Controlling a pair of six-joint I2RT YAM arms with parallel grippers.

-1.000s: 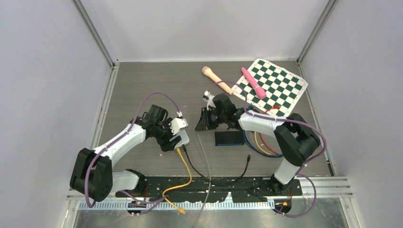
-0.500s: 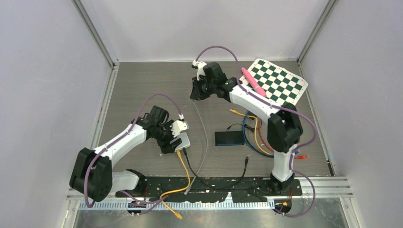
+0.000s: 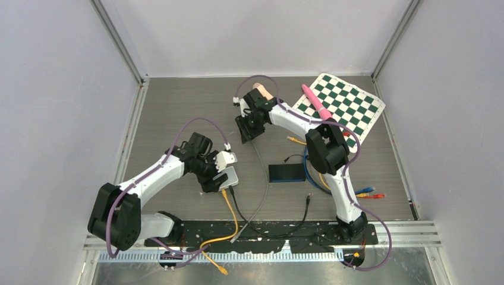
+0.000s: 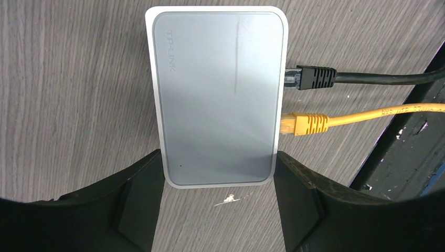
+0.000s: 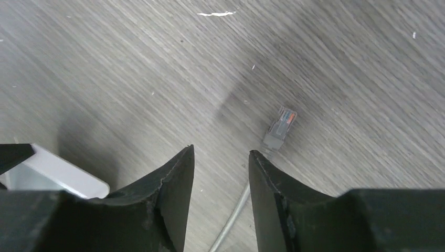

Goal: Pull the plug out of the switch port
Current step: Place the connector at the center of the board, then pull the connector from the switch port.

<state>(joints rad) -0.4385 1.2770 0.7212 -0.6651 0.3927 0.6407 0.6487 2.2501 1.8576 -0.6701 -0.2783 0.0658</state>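
The switch (image 4: 218, 94) is clamped by the left tool (image 4: 218, 168), one finger pressed on each long side at one end. It is held flat on the tabletop (image 5: 105, 63), left of the middle and toward the near edge. Two plugs are seated in its ports, the black plug (image 4: 309, 79) and, just beside it, the yellow plug (image 4: 307, 124). Both stick straight out of one long side, with their long axes square to it. From above, that port side is seen turned toward the near edge, and both cables are led off that way.

The right tool (image 5: 220, 157) is found beyond the middle, toward the far edge. Its fingers are parted and nothing is gripped between them. A grey plug (image 5: 281, 127) is seen lying loose on the tabletop just past its fingertips, well apart from the switch, so one plug is judged already out.

If another plug is wanted, the right tool is the free one, but it sits on the wrong side. It would have to be brought round to the near side of the switch, closed across a plug, and drawn along that plug's axis, away from the ports.
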